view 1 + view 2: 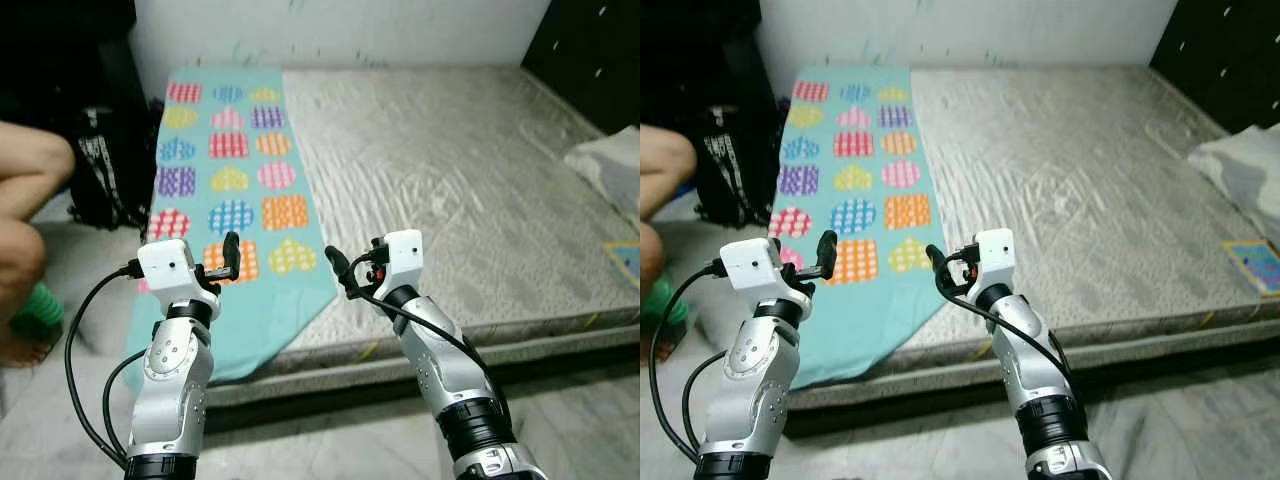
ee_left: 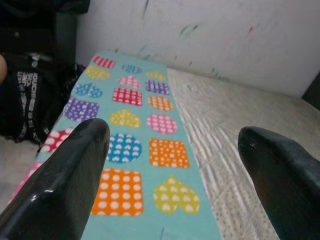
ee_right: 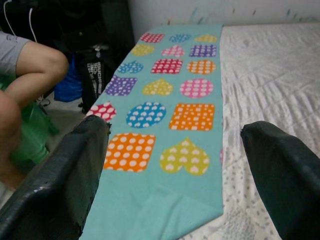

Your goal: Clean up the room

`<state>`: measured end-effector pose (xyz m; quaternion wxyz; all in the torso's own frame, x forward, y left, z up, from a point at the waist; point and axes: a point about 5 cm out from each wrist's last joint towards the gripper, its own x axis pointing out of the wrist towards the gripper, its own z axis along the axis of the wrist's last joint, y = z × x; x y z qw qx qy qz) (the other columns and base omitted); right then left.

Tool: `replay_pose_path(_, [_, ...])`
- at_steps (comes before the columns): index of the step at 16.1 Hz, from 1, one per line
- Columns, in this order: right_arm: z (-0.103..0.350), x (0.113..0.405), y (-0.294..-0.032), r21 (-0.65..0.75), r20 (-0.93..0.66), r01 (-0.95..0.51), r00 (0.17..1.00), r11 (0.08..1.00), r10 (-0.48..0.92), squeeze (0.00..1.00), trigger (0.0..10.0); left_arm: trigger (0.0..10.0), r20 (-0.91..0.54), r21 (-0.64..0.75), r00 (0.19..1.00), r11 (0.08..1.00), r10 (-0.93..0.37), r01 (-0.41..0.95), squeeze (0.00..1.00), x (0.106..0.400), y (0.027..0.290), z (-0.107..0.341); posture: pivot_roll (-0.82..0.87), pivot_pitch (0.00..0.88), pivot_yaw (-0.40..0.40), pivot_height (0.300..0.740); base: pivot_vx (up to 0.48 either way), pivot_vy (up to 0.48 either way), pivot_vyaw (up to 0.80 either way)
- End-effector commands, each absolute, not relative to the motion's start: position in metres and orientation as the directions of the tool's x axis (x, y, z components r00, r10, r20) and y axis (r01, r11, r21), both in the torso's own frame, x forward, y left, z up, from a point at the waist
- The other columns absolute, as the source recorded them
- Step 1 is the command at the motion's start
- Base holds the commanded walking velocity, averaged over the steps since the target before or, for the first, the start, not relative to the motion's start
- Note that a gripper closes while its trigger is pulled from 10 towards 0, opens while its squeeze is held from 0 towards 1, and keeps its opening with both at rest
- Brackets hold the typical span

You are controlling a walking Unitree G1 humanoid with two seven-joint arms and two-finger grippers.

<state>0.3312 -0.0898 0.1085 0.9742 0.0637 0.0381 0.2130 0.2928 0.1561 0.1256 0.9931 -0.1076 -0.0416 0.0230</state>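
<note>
A teal blanket [image 1: 230,170] printed with coloured hearts, squares and circles lies along the left side of a grey mattress [image 1: 450,180]. Its near end hangs over the mattress edge. My left gripper [image 1: 231,256] is raised in front of that near end, and its wrist view shows the fingers [image 2: 75,165] spread wide with nothing between them. A little to the right, at the blanket's near corner, my right gripper [image 1: 338,266] is held up. It is open too, with its fingers [image 3: 75,165] apart over the blanket and empty.
A person sits at the left, with a limb [image 1: 25,170] and a foot [image 1: 25,350] beside something green [image 1: 40,310]. A black bag [image 1: 105,170] stands by the blanket. A white pillow [image 1: 610,165] and a blue flat item [image 1: 628,260] lie at the right.
</note>
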Motion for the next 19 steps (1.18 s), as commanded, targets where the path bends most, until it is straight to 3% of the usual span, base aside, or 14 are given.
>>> replay_pose_path(1, [0.1110,0.3332,-0.0914,0.129,-0.042,-0.410,0.907,0.903,0.419,0.00,10.0,10.0,0.089,-0.215,0.995,0.977,0.037,-0.017,0.00,0.2912,0.1541,0.1267,0.05,0.072,-0.058,0.740,0.390,0.000,0.00])
replay_pose_path(12, [0.1103,0.3337,-0.0921,0.127,-0.044,-0.406,0.909,0.905,0.414,0.00,10.0,10.0,0.085,-0.217,0.996,0.976,0.041,-0.022,0.00,0.2913,0.1554,0.1268,0.05,0.078,-0.055,0.740,0.383,0.000,0.00])
replay_pose_path(19, [0.1087,0.3339,-0.0931,0.127,-0.049,-0.402,0.911,0.907,0.410,0.00,10.0,10.0,0.059,-0.222,0.996,0.973,0.072,-0.057,0.00,0.2928,0.1539,0.1240,0.05,0.082,-0.055,0.740,0.000,0.000,0.00])
